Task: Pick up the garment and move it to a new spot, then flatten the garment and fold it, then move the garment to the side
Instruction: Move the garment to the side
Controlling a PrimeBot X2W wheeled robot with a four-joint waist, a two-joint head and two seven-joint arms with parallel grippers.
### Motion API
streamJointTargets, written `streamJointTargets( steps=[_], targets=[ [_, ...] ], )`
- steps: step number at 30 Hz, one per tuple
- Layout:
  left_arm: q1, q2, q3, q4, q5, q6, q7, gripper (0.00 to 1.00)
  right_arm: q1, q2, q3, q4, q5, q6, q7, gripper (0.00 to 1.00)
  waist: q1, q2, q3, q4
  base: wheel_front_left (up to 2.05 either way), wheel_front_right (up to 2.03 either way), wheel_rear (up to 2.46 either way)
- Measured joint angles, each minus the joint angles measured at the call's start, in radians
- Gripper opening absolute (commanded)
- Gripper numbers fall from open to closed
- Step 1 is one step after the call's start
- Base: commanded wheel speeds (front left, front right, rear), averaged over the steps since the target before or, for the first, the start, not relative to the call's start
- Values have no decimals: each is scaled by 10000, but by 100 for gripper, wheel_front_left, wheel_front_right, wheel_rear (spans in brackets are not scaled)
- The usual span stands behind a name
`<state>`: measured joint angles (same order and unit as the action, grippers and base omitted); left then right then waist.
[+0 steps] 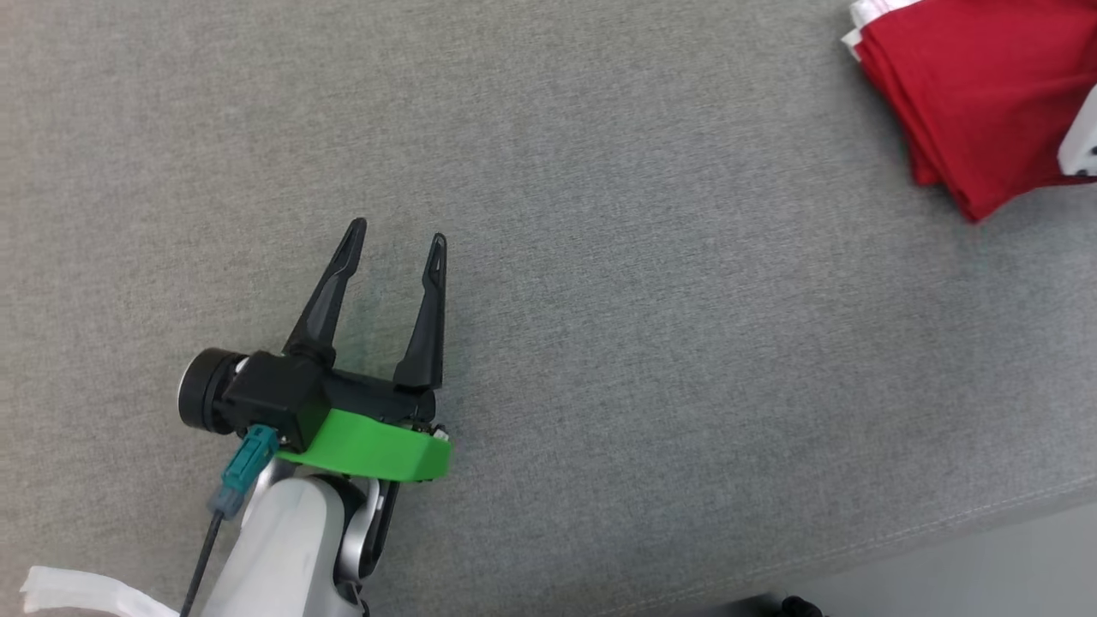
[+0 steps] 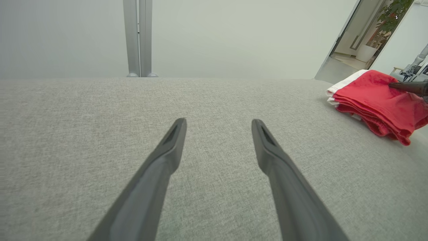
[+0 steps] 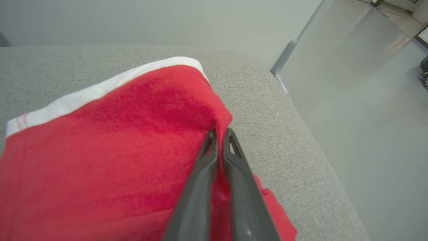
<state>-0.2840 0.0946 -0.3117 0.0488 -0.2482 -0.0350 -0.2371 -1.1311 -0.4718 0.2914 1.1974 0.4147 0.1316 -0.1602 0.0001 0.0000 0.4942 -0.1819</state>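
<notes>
Left gripper (image 1: 398, 231) nearest in head view, fingers spread, empty over grey cushion (image 1: 643, 300); folded red garment (image 1: 977, 94) far up-right of it. Left wrist view: garment beyond the tips, rightward. Right wrist view: right gripper (image 3: 220, 132) pinches garment edge, likely to drag it aside.

This looks like a bare test room or lab in an office-type building, not a home. A wide pad (image 1: 600, 214) covered in grey woven cloth, with a stitched seam (image 1: 943, 520) near its edge, serves as the work surface. Behind it stands a plain pale wall (image 2: 250, 33) with two slim metal posts (image 2: 137, 36). The floor (image 3: 361, 107) is smooth, grey and glossy. Past the wall's end, an opening (image 2: 351, 47) leads to a brighter space with a plant (image 2: 393, 13) in a white planter (image 2: 365, 53), and grey machinery (image 2: 413, 67) stands nearby
</notes>
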Motion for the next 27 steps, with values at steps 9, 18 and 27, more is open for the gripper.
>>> streamJointTargets(
  steps=[9, 18, 27],
  targets=[
    [150, 150, -102, -667, 44, 125, 207, 100, -674, -880, -675, 640, -194, -2, -167, 0, 0, 0, 571, 493, 0, 0, 0],
    [178, 303, -142, -951, 75, 196, 347, 100, -713, -1381, -1762, 886, -587, -2, -431, 32, -1, 0, 806, 635, 0, 0, 0],
    [186, 316, -188, -809, 33, 265, 405, 100, -675, -1095, -2568, 899, -1841, -2, -972, 100, -1, 0, 614, 607, 0, 0, 0]
  ],
)
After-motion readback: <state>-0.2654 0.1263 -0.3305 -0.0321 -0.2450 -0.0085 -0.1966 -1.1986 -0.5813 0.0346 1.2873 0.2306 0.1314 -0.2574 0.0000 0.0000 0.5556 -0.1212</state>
